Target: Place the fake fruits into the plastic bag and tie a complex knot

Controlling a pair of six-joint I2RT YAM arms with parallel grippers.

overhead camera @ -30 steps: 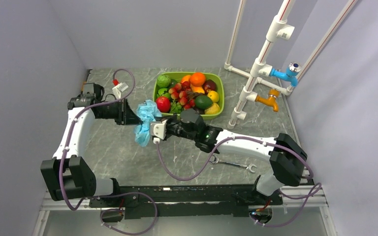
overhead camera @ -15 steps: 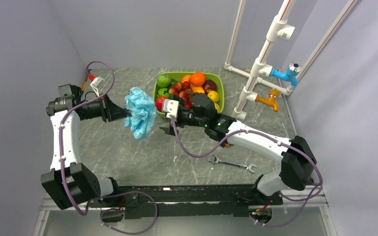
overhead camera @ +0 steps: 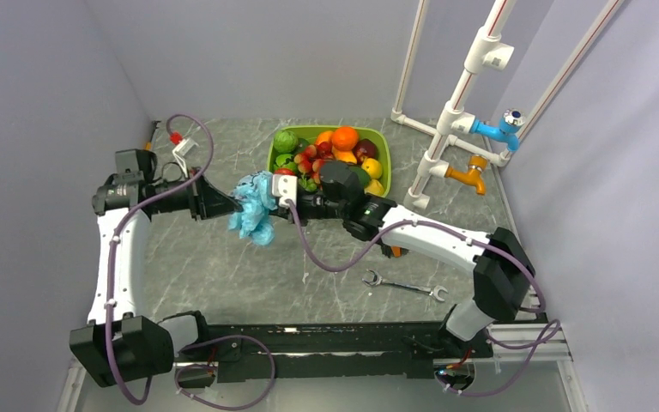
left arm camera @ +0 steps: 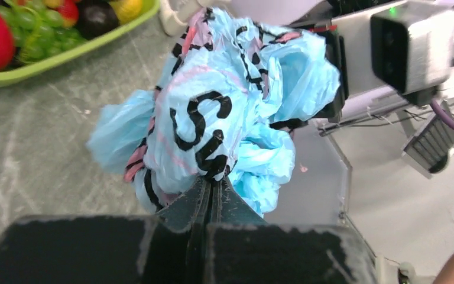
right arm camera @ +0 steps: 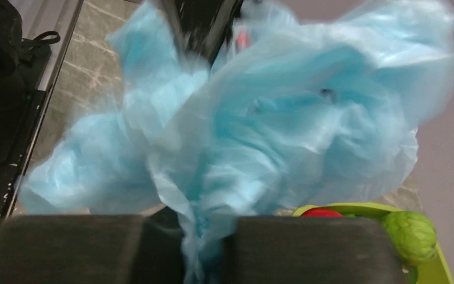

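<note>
Top view: the plastic bag (overhead camera: 253, 210), crumpled and light blue, is held between both tools just left of the lime-green tray (overhead camera: 385, 165). Its lowest fold does not touch the counter (overhead camera: 223, 275). The left tool (overhead camera: 228, 206) meets the bag from the left, the right tool (overhead camera: 273, 196) from the right. The fake fruits (overhead camera: 336, 153) all lie in the tray, none in the bag. A wrench (overhead camera: 403, 286) lies on the counter by the right arm, well apart from the bag. Left wrist view: the left tool's fingers are pressed together, pinching a fold of the bag at their tips. The bag is bunched, with black and pink print showing, and the right tool's grey body is against its far side. Right wrist view, motion-blurred: the bag fills the frame, and a strand of it runs down between the right tool's fingers, which are clamped on it. A knobbly green fruit (right arm camera: 417, 236) sits at the tray rim, lower right.
</note>
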